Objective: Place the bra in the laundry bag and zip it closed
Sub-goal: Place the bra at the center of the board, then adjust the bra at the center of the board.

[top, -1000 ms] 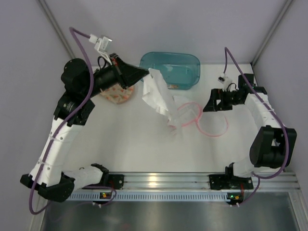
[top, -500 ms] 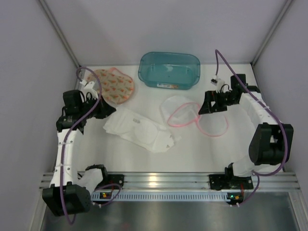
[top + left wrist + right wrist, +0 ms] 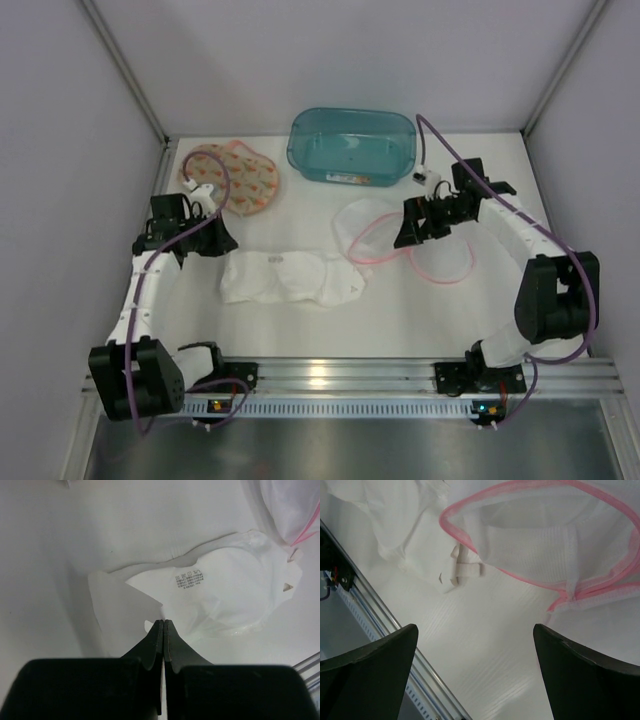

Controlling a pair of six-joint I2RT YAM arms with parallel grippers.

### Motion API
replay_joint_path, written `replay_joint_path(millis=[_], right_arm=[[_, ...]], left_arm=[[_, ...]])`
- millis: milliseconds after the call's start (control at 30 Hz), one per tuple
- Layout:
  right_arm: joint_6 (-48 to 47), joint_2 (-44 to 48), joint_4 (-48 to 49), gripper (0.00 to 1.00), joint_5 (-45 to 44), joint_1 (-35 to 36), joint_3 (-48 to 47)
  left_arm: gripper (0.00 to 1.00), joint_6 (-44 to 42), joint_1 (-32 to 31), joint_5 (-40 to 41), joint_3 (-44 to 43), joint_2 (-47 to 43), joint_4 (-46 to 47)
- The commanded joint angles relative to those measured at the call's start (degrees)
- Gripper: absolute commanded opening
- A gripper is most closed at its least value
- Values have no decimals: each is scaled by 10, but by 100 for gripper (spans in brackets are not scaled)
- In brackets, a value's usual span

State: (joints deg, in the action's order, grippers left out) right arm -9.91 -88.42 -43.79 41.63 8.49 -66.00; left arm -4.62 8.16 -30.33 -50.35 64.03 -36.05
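The white bra [image 3: 290, 280] lies spread flat on the table, left of centre; its label faces up in the left wrist view [image 3: 210, 590]. My left gripper [image 3: 224, 246] is at its left end, fingers pressed together in the air above the bra [image 3: 163, 623]. The laundry bag [image 3: 375, 228], white mesh with pink trim, lies open to the right of the bra, and a pink loop of its trim [image 3: 440, 262] trails further right. My right gripper [image 3: 408, 225] hovers over the bag's right side, open and holding nothing [image 3: 475, 628]. The bag's pink mouth [image 3: 545, 540] and the bra's hook end [image 3: 465, 571] lie ahead of it.
A teal plastic bin [image 3: 352, 145] stands at the back centre. An orange-patterned padded garment [image 3: 235, 178] lies at the back left. The metal rail [image 3: 330, 375] runs along the near edge, and grey walls close in both sides.
My left arm has come down and back to the left, bringing the bra from hanging in the air to lying flat. My right gripper has moved left over the bag.
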Motion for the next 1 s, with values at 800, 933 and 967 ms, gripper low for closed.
replay_joint_path(millis=[800, 933, 967], right_arm=[[81, -100, 199, 95, -113, 61, 14], [84, -136, 214, 92, -173, 60, 9], [88, -147, 217, 91, -182, 57, 6]], left_arm=[[69, -62, -283, 98, -49, 7, 87], [66, -70, -379, 141, -73, 40, 78], [64, -70, -420, 150, -79, 64, 78]])
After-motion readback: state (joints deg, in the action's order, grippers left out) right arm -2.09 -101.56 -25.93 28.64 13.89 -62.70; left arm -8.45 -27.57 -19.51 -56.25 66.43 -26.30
